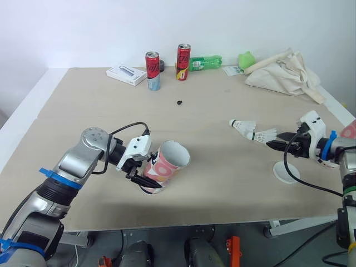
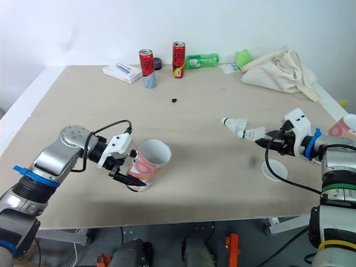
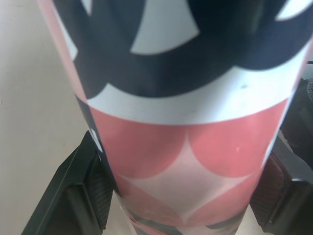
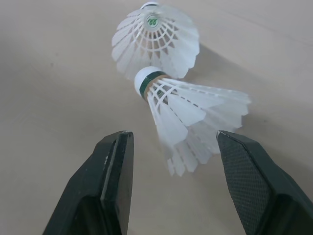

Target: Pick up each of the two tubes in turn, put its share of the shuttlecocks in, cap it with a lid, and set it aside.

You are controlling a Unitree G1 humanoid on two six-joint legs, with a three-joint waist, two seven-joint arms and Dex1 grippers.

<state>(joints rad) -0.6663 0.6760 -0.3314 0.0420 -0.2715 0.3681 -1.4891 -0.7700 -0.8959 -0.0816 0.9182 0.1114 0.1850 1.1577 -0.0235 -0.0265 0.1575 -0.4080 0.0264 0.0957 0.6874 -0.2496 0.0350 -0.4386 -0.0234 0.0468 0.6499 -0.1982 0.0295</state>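
Left end effector (image 1: 140,178) is clamped on the lower part of a pink-patterned tube (image 1: 167,164), holding it tilted, with the open mouth turned up and toward the right arm. No shuttlecock can be seen at that mouth, so I judge the tube to be empty.

The right end effector (image 4: 174,147) is spread open low over the bench (image 1: 211,111). Its fingers stand on either side of the feathered skirt of the nearer shuttlecock (image 4: 190,110) without touching it. A second shuttlecock (image 4: 156,36) lies just beyond, its feathers close to the first one's cork. A white lid (image 1: 286,172) lies flat on the bench just beside the right arm.

By my reading the task is in its second half. One tube is lifted and the other is already set aside. Left to do are closing on this shuttlecock, carrying it across to the tube, fetching the other one, fitting the lid, and then setting this tube aside. A pink shape at the right edge (image 1: 349,130) is the other tube.

At the far edge stand two cans (image 1: 152,69), a green bottle (image 1: 204,62), a white box (image 1: 126,75) and a cloth bag (image 1: 286,75), all well apart from the work. A small dark speck (image 1: 179,102) lies mid-bench. Nothing lies between the shuttlecocks and the tube. The second shuttlecock lies so close that it could be nudged.
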